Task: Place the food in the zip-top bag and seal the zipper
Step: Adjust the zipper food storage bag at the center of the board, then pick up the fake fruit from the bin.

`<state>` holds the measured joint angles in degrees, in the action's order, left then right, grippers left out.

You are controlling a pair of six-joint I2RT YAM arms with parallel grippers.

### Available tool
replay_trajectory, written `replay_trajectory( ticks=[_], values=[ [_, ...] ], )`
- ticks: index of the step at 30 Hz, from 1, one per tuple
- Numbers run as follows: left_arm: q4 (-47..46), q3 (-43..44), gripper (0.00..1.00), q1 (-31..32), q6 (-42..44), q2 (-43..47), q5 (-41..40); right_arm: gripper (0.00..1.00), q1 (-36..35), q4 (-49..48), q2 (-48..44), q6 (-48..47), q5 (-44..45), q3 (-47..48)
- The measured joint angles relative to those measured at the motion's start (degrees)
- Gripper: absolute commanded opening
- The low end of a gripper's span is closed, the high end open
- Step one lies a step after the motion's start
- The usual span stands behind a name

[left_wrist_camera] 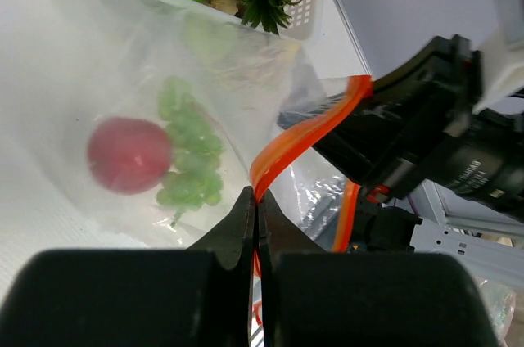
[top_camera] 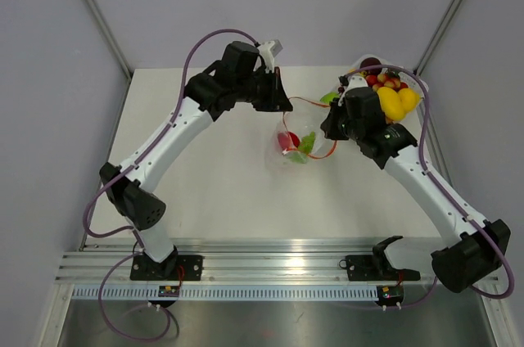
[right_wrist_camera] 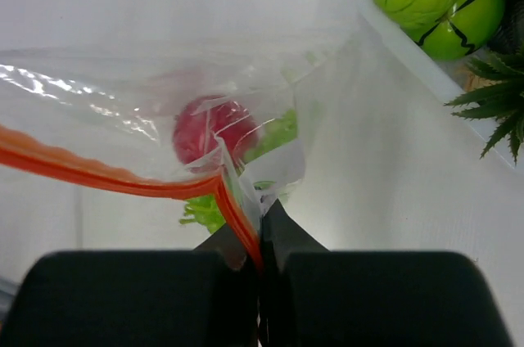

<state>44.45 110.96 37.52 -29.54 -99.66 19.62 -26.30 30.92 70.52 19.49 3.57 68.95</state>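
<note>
Zip-top bag [top_camera: 295, 147] is held over the table [top_camera: 205, 191] with a red fruit [right_wrist_camera: 209, 130] and green pieces [left_wrist_camera: 192, 159] inside. Left gripper [left_wrist_camera: 256, 200] and right gripper [right_wrist_camera: 260, 218] each clamp its orange-red zipper [right_wrist_camera: 98, 172], near the white tray [left_wrist_camera: 311, 15].

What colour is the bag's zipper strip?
Orange-red. The zipper shows best in the right wrist view, running along the edge of the clear zip-top bag.
</note>
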Motion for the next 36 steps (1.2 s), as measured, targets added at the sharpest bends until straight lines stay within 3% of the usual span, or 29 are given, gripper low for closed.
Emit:
replay_trajectory(
  ticks=[2,3,4,5,7,11,18,21,27,36],
  values=[
    [-0.11,-0.13,0.00,0.07,0.09,0.33,-0.35,0.14,0.00,-0.81,1.16,0.07,-0.24,-1.01],
    [-0.52,-0.81,0.00,0.09,0.11,0.26,-0.42,0.24,0.00,-1.20,1.70,0.20,-0.37,-1.77],
    [-0.44,-1.68,0.00,0.07,0.11,0.07,-0.52,0.45,0.00,-1.31,2.23,0.37,-0.72,-2.62],
    [-0.35,-2.62,0.00,0.07,0.11,-0.26,-0.61,0.55,0.00,-1.18,2.71,0.76,-1.16,-3.34],
    [-0.02,-4.57,0.00,0.07,0.17,-1.09,-0.81,0.66,0.00,-0.50,3.80,0.37,-1.22,-3.69],
    [1.27,-6.51,0.00,0.04,0.79,-2.56,-1.51,0.73,0.00,0.68,4.39,-0.31,0.48,-3.48],
    [2.03,-6.54,0.00,0.04,1.75,-2.51,-2.12,0.76,2.25,0.68,3.96,-0.90,4.20,-1.66],
    [2.03,-6.56,0.00,0.07,2.23,-2.51,-2.12,0.84,5.11,0.52,4.44,-1.09,3.89,-0.57],
    [2.19,-6.56,0.00,-0.02,2.75,-2.51,-2.29,0.94,8.90,0.26,11.98,-2.23,3.78,6.10],
    [2.56,-8.57,0.00,-0.48,3.63,-1.31,-2.54,0.97,12.39,0.20,18.03,-2.32,2.80,7.61]
  ],
)
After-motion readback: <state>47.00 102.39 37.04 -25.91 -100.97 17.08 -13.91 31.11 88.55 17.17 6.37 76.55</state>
